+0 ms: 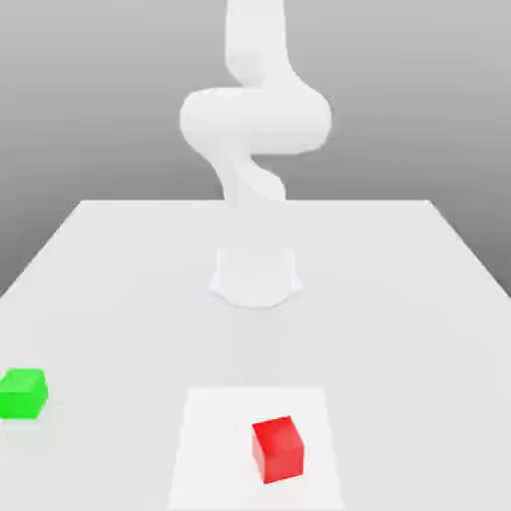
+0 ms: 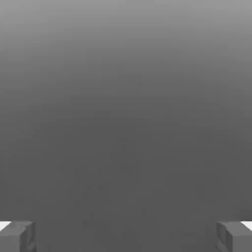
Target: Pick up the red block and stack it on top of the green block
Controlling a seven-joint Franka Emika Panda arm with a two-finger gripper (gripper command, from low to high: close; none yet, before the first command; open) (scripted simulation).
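We look across a plain white table set against a flat grey background. On it, near the front edge in the exterior view, the red block sits on a slightly brighter white square patch, towards that patch's right side, and it is turned a little so that one vertical edge faces us. The green block rests directly on the table well apart from it, far over on the exterior view's left and a bit further back. Neither cube touches anything but the surface under it.

Behind both blocks, at the middle of the table, we see the white arm rising from its round base and bending upward out of the top of the exterior view.

The hand view gives us what the exterior view leaves out: the gripper, with one grey fingertip at each side, spread wide apart and released, with nothing between the fingertips. Past them we see just smooth grey background.
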